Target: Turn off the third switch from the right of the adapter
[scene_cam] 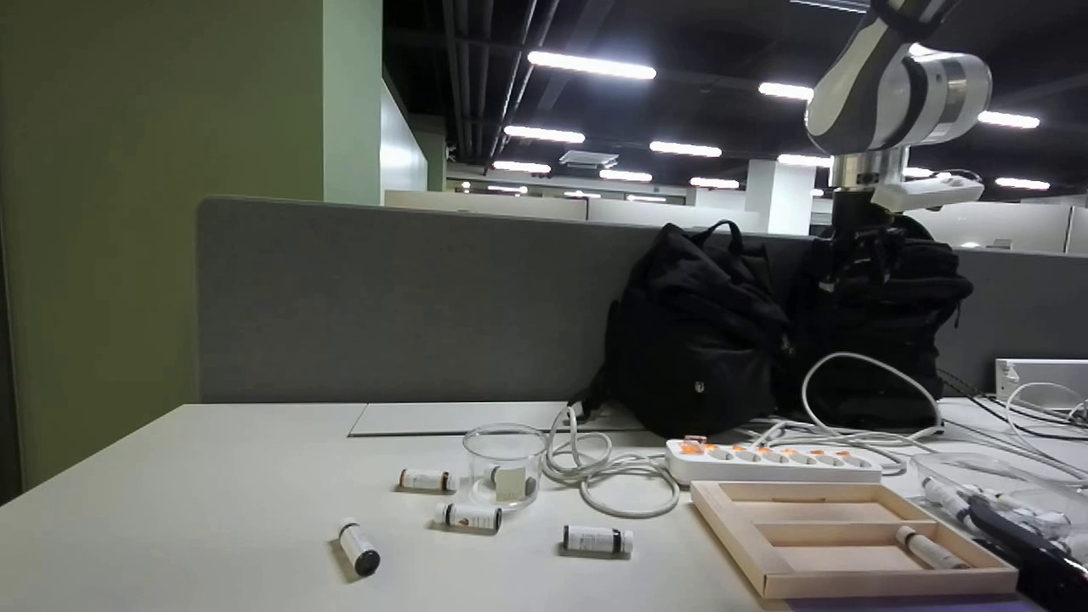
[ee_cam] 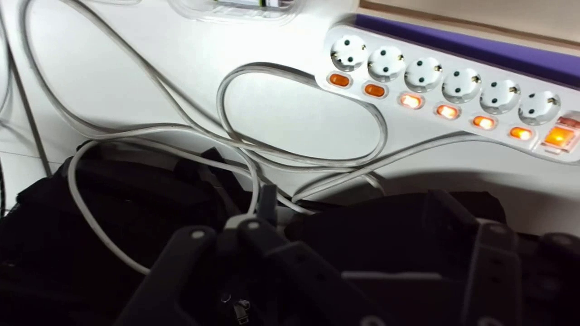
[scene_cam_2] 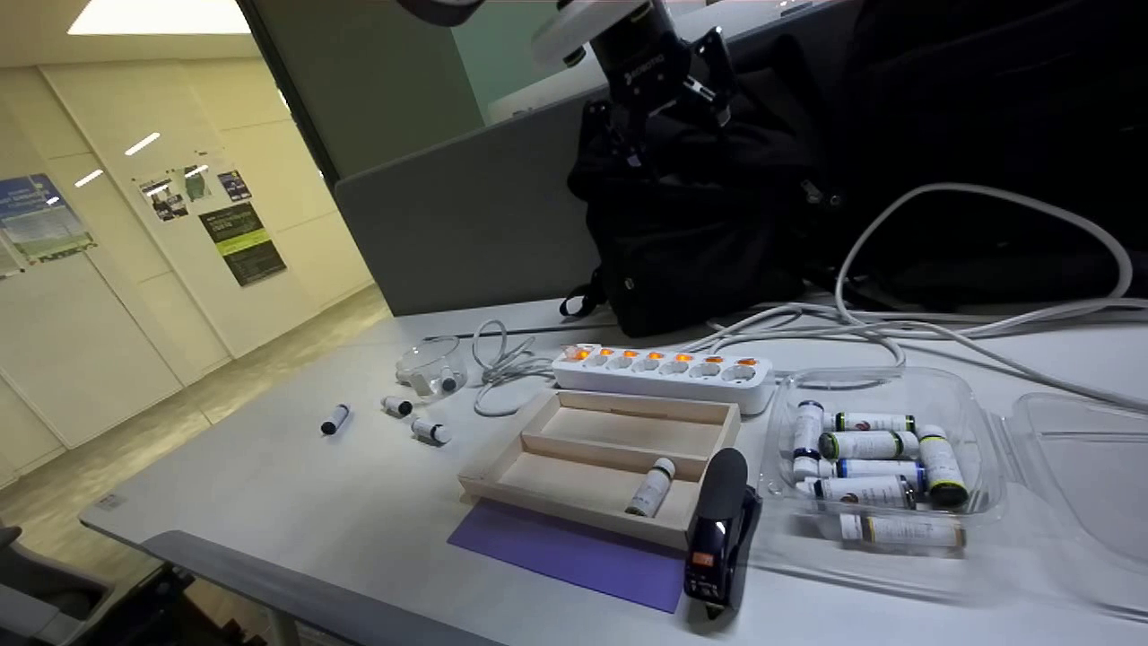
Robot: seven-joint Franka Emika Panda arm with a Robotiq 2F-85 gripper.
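The adapter is a long white strip on the table in both exterior views [scene_cam: 773,473] [scene_cam_2: 664,384] and at the upper right of the wrist view [ee_cam: 398,87]. In the wrist view the two leftmost small switches [ee_cam: 357,85] are dark. The third from that end [ee_cam: 411,100] glows orange, as do the others and the large end switch [ee_cam: 559,136]. In an exterior view the dark pair is at the right end, and the third switch from the right [scene_cam_2: 683,357] is lit. My gripper [scene_cam: 856,280] [scene_cam_2: 678,136] [ee_cam: 358,210] is open and empty, high above the table before the backpacks, apart from the adapter.
Black backpacks [scene_cam: 697,357] [scene_cam_2: 700,242] stand behind the adapter. White cables [scene_cam_2: 987,191] loop beside it. A wooden frame [scene_cam_2: 574,510] lies in front, holding a bottle. A clear container of bottles [scene_cam_2: 982,449] and a black stapler [scene_cam_2: 720,529] are near. A clear cup [scene_cam: 505,450] stands among bottles.
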